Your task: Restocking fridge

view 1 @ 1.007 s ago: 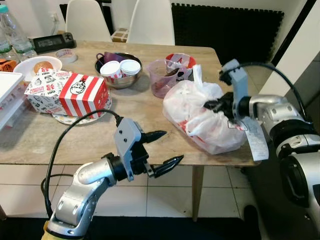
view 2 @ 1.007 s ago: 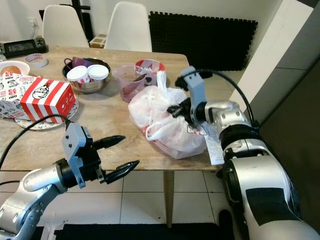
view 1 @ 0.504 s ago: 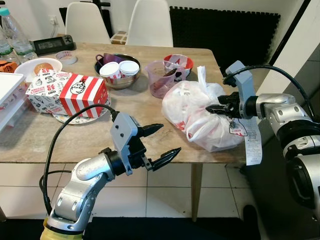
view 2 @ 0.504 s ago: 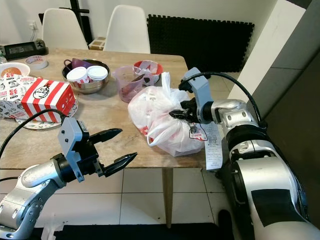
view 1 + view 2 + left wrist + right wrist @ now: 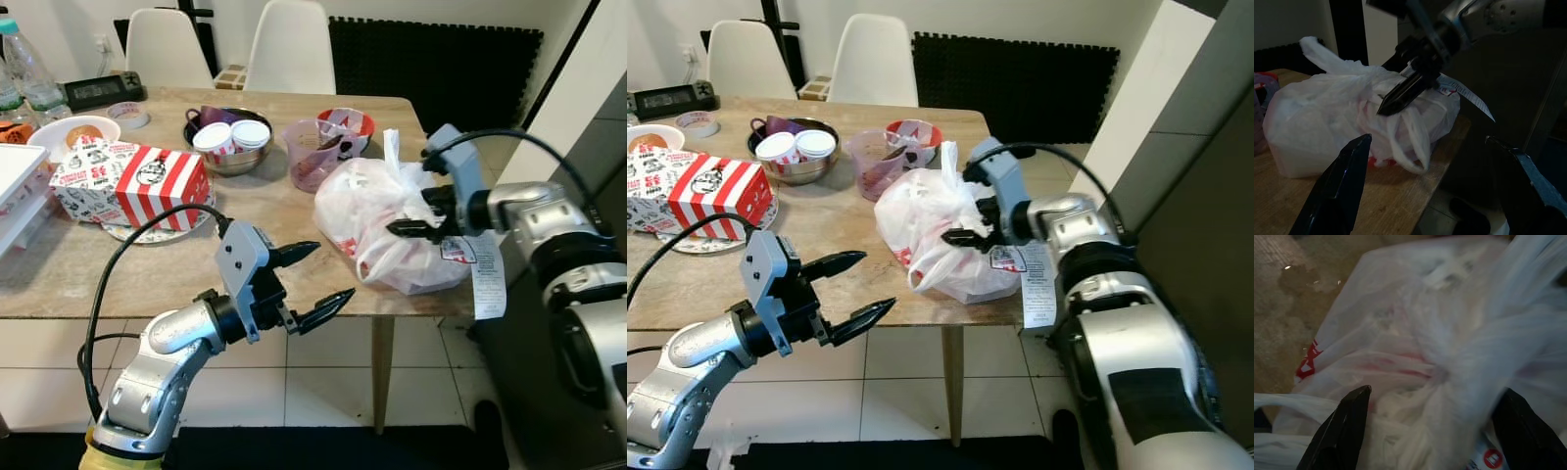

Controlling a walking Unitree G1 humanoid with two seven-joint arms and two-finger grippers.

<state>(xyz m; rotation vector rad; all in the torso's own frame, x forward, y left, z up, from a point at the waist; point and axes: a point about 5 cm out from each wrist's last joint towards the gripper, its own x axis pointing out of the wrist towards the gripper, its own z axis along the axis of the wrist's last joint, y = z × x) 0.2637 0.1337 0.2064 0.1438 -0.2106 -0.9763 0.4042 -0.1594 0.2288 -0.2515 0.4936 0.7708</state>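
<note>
My right gripper [image 5: 955, 235] is up against the white plastic bag [image 5: 377, 230], fingers spread apart with the bag's crumpled top between them in the wrist view, so it's open and not clamped on anything I can see. A long paper receipt [image 5: 484, 279] dangles off the bag and hangs past the table's right edge. The bag itself sits at the table's [image 5: 147, 269] front right corner, just inside the edge.

My left gripper [image 5: 315, 284] is out in front of the table's front edge, fingers wide apart, holding nothing, pointed toward the bag from a little way off.

Further back there's a purple measuring jug [image 5: 312, 152] right behind the bag, and a red-and-white paper bowl [image 5: 345, 121] beyond that. A metal bowl [image 5: 230, 147] with two white-lidded tubs [image 5: 235, 135] sits mid-table near the far edge. Over on the left side there's a red-and-white striped takeaway box [image 5: 162, 181] on a plate, plus a printed carton [image 5: 83, 176] beside it. Two white chairs [image 5: 294, 49] stand behind the far edge.
</note>
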